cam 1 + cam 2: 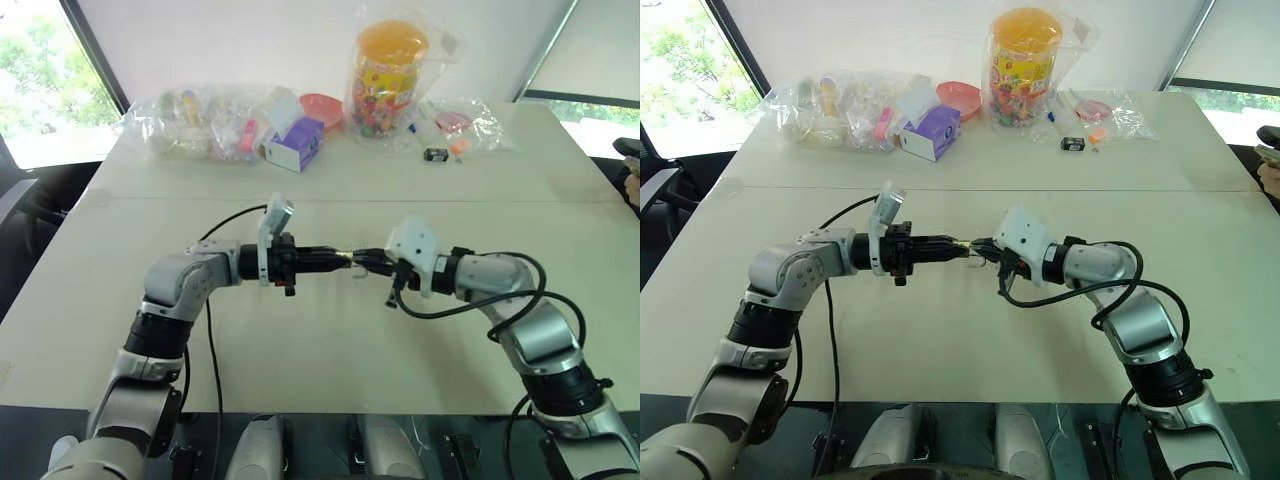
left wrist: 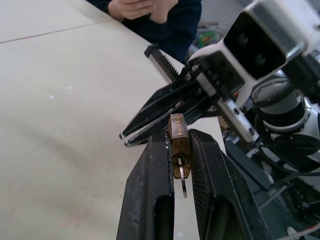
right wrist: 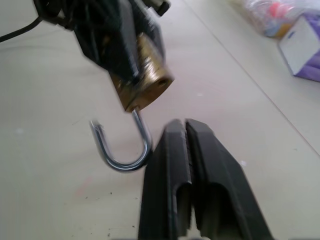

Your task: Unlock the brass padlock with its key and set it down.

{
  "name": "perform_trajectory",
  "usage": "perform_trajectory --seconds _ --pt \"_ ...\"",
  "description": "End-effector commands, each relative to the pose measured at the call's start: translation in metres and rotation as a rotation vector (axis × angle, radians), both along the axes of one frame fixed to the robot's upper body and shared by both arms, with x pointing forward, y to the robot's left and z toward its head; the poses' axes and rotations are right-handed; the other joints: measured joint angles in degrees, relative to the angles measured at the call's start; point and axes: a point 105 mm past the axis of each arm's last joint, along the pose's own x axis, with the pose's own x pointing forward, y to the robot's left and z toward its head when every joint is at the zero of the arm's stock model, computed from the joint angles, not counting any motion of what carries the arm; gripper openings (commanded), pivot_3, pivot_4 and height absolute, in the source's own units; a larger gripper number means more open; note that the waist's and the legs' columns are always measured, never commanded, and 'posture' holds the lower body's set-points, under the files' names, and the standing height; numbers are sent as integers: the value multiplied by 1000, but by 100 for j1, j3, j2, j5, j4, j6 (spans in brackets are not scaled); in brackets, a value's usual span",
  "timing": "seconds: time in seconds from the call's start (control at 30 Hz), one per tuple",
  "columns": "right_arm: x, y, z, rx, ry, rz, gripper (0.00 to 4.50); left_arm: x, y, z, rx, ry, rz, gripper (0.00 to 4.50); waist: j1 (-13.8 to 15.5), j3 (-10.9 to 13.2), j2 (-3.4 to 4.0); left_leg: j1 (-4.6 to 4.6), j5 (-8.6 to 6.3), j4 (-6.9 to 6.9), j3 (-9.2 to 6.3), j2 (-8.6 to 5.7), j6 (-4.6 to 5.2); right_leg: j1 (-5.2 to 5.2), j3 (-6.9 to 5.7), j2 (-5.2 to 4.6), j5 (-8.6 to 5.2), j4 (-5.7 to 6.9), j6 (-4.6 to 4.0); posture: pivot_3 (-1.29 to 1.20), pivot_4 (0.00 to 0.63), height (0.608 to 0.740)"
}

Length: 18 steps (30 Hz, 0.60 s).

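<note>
The brass padlock (image 2: 178, 137) is a small golden body clamped between the black fingers of my left gripper (image 1: 340, 258), held above the middle of the table. Its silvery shackle (image 3: 122, 162) hangs swung out, with one end free of the body. My right gripper (image 3: 185, 122) points at the left one from the right. Its two fingers are pressed shut with nothing between them, and its tips are right beside the shackle and apart from the lock body. The key is hidden from view.
Along the table's far edge lie clear bags of small items (image 1: 200, 120), a purple and white box (image 1: 295, 143), a red bowl (image 1: 322, 108), an orange-lidded jar (image 1: 388, 75) and a small black object (image 1: 435, 154). A person's dark sleeve (image 2: 170, 20) shows beyond the table.
</note>
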Motion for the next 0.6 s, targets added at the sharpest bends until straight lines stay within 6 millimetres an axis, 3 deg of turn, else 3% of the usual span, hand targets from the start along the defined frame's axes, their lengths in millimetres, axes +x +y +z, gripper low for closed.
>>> perform_trajectory --seconds 0.03,0.27,0.37,0.5,0.6 --pt "1 0 10 -11 -72 7 95 0 1 15 -32 -43 -6 0 -1 0 0 0 0 0 0 0 0 0 0 0 0 0 0 0 150 735" --pt "6 -9 19 -21 -103 -32 95 1 1 9 -22 -29 7 0 -1 0 0 0 0 0 -1 1 0 0 0 0 0 0 0 0 150 735" --pt "3 -16 11 -76 -101 -40 95 1 2 7 -16 -25 10 0 9 0 0 0 0 0 0 1 0 0 0 -1 0 0 0 0 150 735" --pt "-3 -31 -10 -185 -85 -70 95 11 0 -11 41 -6 71 0 15 0 0 -1 -1 0 0 -1 1 1 0 0 0 -4 0 0 150 735" --pt "-9 -40 -12 -214 -84 -90 95 19 -7 -24 50 28 116 0 7 0 -1 0 -1 0 0 -1 1 1 0 2 0 -4 0 0 150 735"
